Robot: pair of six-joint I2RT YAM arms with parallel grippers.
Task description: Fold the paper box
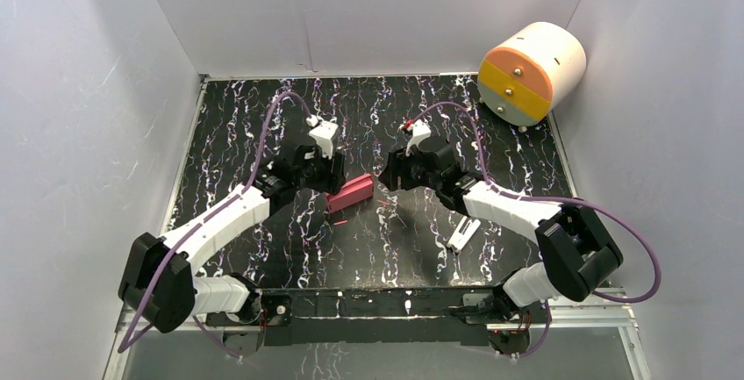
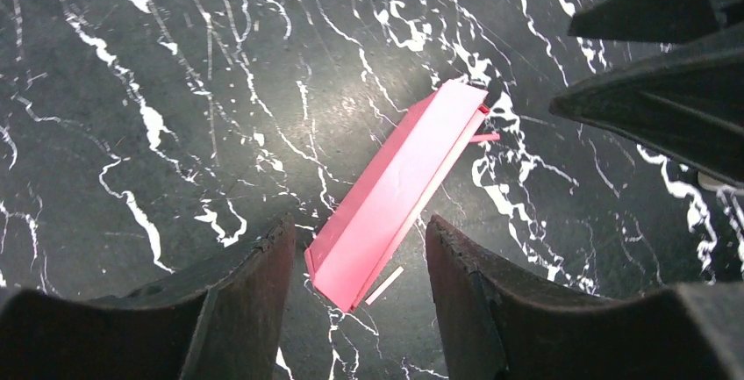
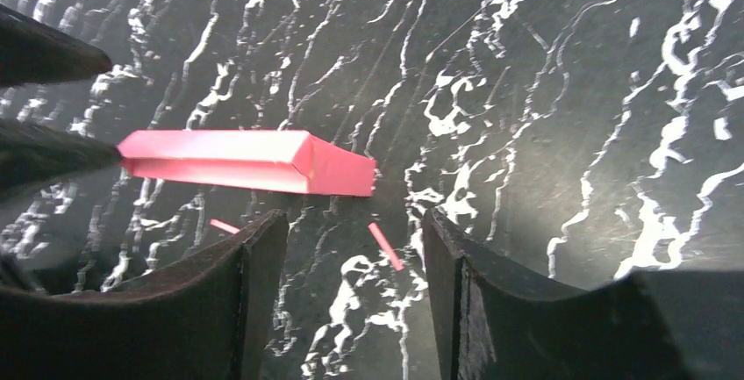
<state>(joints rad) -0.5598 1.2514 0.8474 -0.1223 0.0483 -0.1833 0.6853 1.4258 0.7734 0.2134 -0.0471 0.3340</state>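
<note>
You are working with the paper box (image 1: 351,193) lying at the table's middle between the two arms, its long axis slanting from near-left to far-right. The left gripper (image 2: 358,226) is standing over the near-left end, fingers spread wide and pinching nothing, the box running lengthwise out from between them. The right gripper (image 3: 353,219), likewise wide and empty, is hovering just off the far-right end with the box lying crosswise ahead of it. The left looks the nearer arm; the box is showing nothing inside, and loose pink scraps (image 3: 386,247) are lying beside it.
</note>
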